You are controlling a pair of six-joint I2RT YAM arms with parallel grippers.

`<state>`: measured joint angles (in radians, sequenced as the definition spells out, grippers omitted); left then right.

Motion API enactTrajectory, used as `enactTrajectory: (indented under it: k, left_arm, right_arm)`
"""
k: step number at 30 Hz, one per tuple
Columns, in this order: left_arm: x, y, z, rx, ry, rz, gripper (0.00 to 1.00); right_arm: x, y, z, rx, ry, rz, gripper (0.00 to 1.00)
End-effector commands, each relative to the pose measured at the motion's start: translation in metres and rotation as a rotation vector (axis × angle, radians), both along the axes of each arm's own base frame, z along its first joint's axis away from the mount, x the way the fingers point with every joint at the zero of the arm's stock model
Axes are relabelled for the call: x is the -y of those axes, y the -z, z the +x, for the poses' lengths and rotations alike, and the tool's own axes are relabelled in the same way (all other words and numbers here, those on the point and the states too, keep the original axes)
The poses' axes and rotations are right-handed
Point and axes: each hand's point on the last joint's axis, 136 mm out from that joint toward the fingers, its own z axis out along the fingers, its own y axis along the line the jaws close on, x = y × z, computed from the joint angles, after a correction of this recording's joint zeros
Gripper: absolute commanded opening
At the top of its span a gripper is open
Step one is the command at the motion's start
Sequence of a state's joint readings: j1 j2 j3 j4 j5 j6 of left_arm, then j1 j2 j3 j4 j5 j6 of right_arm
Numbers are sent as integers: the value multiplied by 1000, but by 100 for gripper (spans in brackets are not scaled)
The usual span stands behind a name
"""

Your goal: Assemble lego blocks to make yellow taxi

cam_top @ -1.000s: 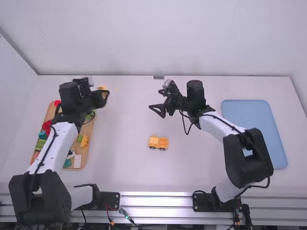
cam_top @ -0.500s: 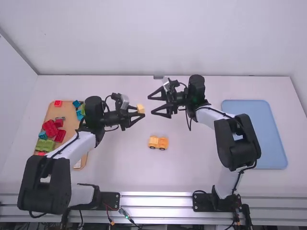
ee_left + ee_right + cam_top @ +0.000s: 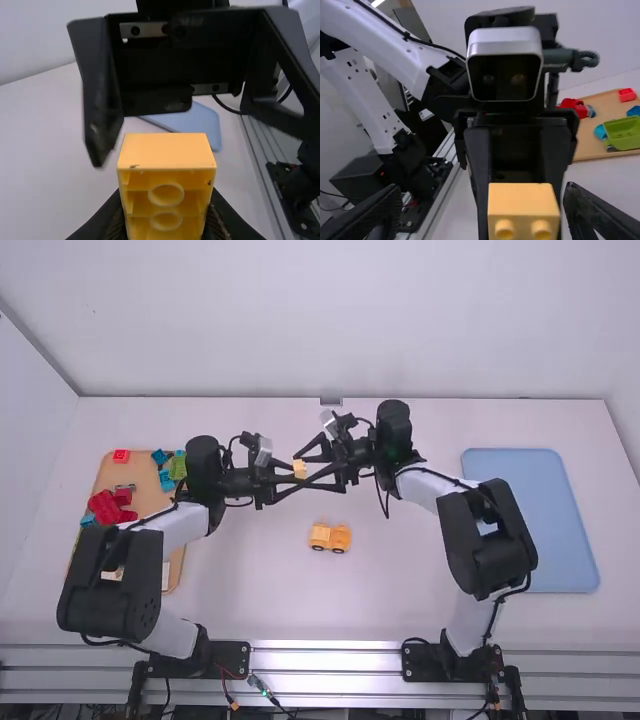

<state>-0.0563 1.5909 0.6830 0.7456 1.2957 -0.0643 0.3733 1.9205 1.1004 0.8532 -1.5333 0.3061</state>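
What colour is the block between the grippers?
Yellow-orange block, seen best in the left wrist view.

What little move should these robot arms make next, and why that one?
Probably the right end effector should gently close on the yellow-orange plastic block. The left end effector grips it, while the right one's open fingers stand either side of it with gaps. That looks like a handover, and if the left let go first, the block might fall.
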Motion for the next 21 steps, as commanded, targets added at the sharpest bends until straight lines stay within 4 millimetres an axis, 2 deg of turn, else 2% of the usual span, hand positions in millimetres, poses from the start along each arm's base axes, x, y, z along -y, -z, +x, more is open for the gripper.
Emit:
enactTrajectory:
  k: [1,6,10,16,21]
  left_arm:
    - [2,-10,-4,11,50,-18,11]
    - [2,-12,-2,24,47,-18,10]
    - [1,-12,1,27,26,-12,11]
    - [0,-11,6,22,0,-7,10]
    - [0,-12,6,32,0,-7,10]
  right_arm:
    - [-1,-1,11,35,30,11,80]
    - [-5,5,24,21,127,-4,64]
    - [-6,6,23,21,126,-4,54]
    - [-7,6,22,18,123,-6,49]
    - [-7,9,21,5,123,-12,51]
